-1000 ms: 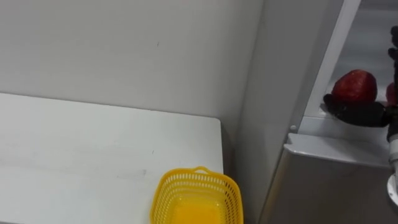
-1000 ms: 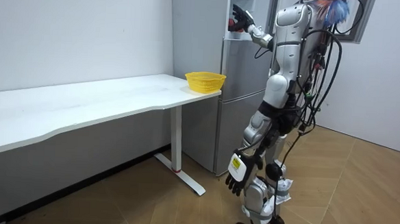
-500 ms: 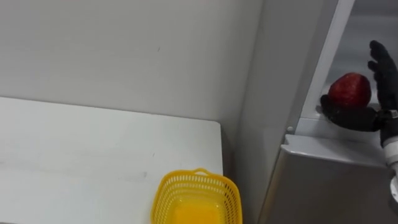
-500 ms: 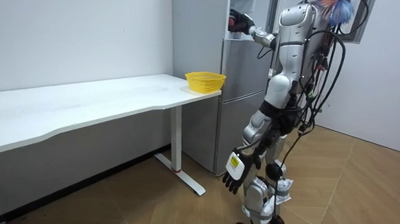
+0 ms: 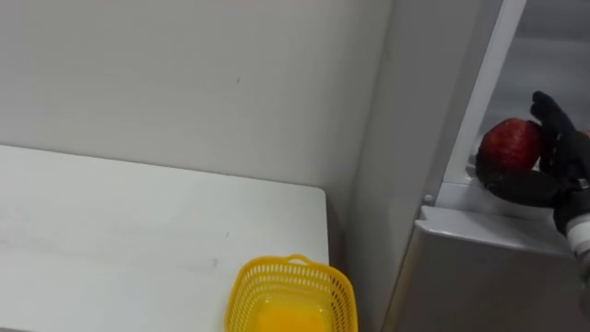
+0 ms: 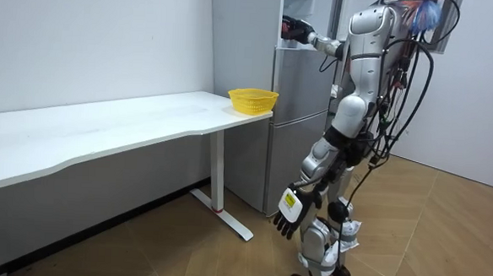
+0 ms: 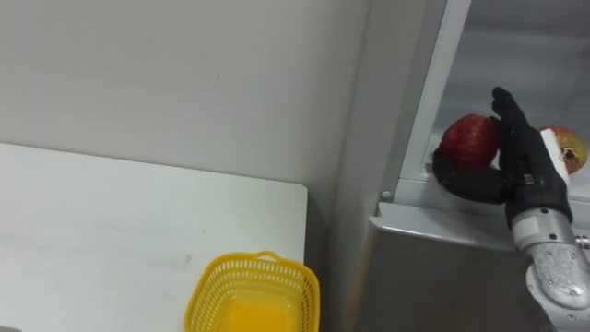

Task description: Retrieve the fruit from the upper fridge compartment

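Fingers of the right hand (image 7: 527, 171) are still open beside the apple (image 7: 470, 138) — thumb beneath, fingers behind — on the upper fridge (image 7: 387, 111) shelf, so the grasp is still to be made before lifting out. Left hand (image 6: 291, 210) hangs slack; basket (image 5: 290, 293) waits on the surface (image 5: 138, 231).

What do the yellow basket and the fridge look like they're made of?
Yellow basket: probably moulded plastic, slightly glossy, judging by its even lattice walls and uniform colour. Fridge: seemingly painted or coated metal, smooth silver-grey with a soft sheen.
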